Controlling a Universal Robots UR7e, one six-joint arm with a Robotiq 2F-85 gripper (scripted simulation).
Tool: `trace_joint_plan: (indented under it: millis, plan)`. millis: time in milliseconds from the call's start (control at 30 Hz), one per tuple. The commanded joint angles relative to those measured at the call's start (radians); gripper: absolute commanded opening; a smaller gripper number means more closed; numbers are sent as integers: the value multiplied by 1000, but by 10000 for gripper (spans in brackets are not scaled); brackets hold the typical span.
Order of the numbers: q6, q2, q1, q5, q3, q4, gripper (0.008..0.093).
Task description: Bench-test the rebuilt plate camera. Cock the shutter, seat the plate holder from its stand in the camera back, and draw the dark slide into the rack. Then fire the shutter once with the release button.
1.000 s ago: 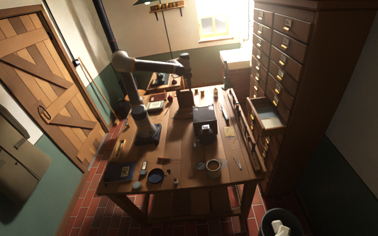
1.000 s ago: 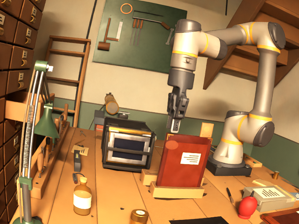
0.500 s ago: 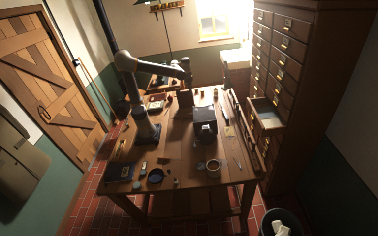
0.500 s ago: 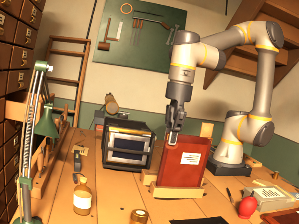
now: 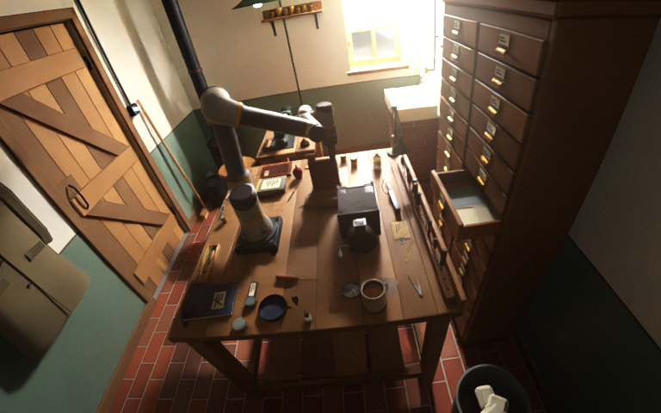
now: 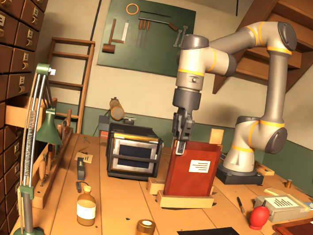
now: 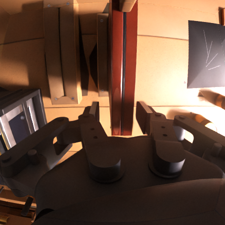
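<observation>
The red plate holder (image 6: 192,168) stands upright in its pale wooden stand (image 6: 184,200), just right of the black plate camera (image 6: 133,151), whose open back faces the second side camera. My gripper (image 6: 180,147) hangs straight down over the holder's top left corner, open, with a finger on either side of the thin red edge (image 7: 122,75) and nothing held. From the wrist camera the holder's top edge runs between the fingers (image 7: 117,112), and the slotted wooden rack (image 7: 63,62) lies to its left. The camera's lens end (image 5: 360,234) points toward the front of the bench.
A tall drawer cabinet (image 5: 512,136) stands along the bench's right side with one drawer (image 5: 463,204) pulled out. A green lamp (image 6: 39,130), a tool rack (image 6: 52,164), an amber bottle (image 6: 86,206), a red bulb blower (image 6: 258,215) and a mug (image 5: 374,293) crowd the bench.
</observation>
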Motion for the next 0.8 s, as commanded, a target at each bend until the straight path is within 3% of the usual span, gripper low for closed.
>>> trace_joint_plan:
  millis: [0,200,767]
  plan:
    - [0,-1,0,0,0,0,480]
    - [0,0,0,0,0,-1,480]
    - [0,0,0,0,0,-1,140]
